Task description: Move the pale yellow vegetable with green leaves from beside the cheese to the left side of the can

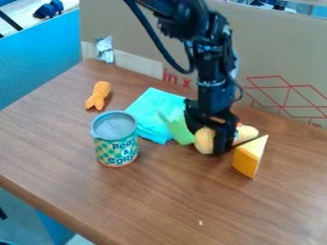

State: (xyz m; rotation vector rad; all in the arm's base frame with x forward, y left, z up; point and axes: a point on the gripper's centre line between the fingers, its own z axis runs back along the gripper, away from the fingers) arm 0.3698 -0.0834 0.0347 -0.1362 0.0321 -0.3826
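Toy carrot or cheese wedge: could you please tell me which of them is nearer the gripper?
The yellow cheese wedge, beside the gripper; the orange carrot lies farther off, behind the can.

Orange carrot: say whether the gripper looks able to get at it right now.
Probably yes: the carrot lies with nothing on it, and the cloth between it and the gripper looks low enough to pass over. But the gripper is down at a yellow toy and would likely need to rise first.

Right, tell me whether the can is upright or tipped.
Upright: the can stands on the table, its round grey top facing up.
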